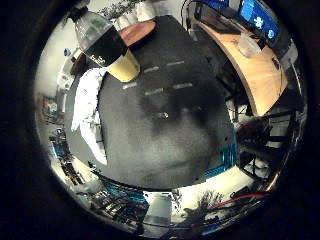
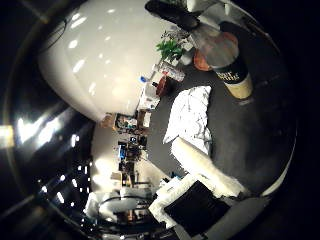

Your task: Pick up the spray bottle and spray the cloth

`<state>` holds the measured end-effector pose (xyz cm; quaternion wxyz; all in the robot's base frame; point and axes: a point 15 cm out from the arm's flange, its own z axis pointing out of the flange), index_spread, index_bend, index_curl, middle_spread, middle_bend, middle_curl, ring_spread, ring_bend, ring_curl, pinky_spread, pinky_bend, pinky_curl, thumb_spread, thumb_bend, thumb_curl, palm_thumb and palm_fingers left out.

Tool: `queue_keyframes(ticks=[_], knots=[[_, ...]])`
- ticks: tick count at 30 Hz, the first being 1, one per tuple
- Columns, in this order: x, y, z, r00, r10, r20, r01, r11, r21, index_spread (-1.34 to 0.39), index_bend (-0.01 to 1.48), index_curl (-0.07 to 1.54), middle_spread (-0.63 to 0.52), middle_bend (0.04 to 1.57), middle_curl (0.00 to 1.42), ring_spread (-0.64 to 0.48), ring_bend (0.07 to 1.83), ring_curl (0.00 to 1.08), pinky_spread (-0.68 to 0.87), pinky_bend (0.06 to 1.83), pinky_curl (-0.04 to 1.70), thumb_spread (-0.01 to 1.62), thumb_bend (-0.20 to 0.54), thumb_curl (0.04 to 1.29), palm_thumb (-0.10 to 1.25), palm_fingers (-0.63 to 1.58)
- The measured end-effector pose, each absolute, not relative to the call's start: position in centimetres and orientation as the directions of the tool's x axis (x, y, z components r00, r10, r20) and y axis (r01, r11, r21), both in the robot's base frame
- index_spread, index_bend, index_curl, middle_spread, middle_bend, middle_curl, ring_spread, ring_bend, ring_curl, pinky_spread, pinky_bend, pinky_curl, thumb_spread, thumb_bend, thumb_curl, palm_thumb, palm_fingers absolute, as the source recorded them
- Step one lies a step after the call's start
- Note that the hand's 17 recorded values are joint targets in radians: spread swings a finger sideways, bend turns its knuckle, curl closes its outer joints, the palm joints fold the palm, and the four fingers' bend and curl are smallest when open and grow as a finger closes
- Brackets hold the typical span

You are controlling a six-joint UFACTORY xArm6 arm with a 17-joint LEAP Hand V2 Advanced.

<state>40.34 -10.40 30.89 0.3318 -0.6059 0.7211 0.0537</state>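
Little finger side palm view
Spray bottle [image 1: 102, 42]: stands upright on the dark table [image 1: 165, 130], clear upper body, dark label band, yellowish base; nothing grips it.
Cloth [image 1: 90, 112]: white, crumpled, lies on the table just beside the bottle's base, running along the table edge.
Red-brown plate [image 1: 137, 31]: flat on the table behind the bottle.
Wooden desk [image 1: 260, 70]: well apart from the table, no part in the task.
Hand in this view: no part of it shows.

Thumb side palm view
Spray bottle: upright near the far side of the table, dark nozzle head at its top, apart from the hand.
Cloth: spread in folds between the bottle and the hand, close to one white finger.
Hand [image 2: 200, 192]: white and black parts lie over the table; one white finger reaches out fairly straight toward the cloth; it holds nothing, and the fingers look relaxed, though only part of them shows.

Progress
Done: nothing yet, by this evidence; bottle untouched, cloth probably dry.
Left: reach the bottle, close round it, lift, aim at the cloth, press the trigger.
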Motion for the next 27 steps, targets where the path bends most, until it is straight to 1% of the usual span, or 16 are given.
queue_keyframes(ticks=[4,7,10,13,22,27], knots=[[39.9,-11.1,30.3,-0.066,-0.822,-0.566,-0.9,0.294,-0.322,-0.28,0.15,0.28,0.09,0.2,0.36,0.16,0.34,0.29,0.39,0.4,0.39,1.09,-0.024,0.3,0.63,0.13],[39.9,-11.1,30.2,-0.061,-0.798,-0.599,-0.888,0.318,-0.333,-0.27,0.15,0.27,0.09,0.2,0.36,0.16,0.34,0.29,0.39,0.41,0.38,1.09,-0.022,0.3,0.63,0.13],[39.5,-10.9,29.6,-0.068,-0.77,-0.634,-0.887,0.338,-0.315,-0.27,0.15,0.27,0.09,0.2,0.36,0.16,0.35,0.28,0.38,0.42,0.37,1.09,-0.022,0.3,0.62,0.13],[39.4,-12.7,29.6,-0.098,-0.753,-0.651,-0.866,0.386,-0.316,-0.27,0.15,0.26,0.09,0.21,0.36,0.16,0.36,0.28,0.38,0.42,0.36,1.1,-0.022,0.3,0.61,0.13],[41.0,-16.9,30.1,-0.119,-0.726,-0.677,-0.839,0.438,-0.323,-0.26,0.14,0.25,0.09,0.23,0.36,0.16,0.39,0.28,0.38,0.44,0.34,1.09,-0.023,0.29,0.59,0.13],[42.0,-17.7,31.0,-0.095,-0.658,-0.747,-0.843,0.452,-0.292,-0.26,0.15,0.25,0.09,0.24,0.36,0.16,0.4,0.27,0.38,0.46,0.33,1.09,-0.022,0.29,0.59,0.12]])
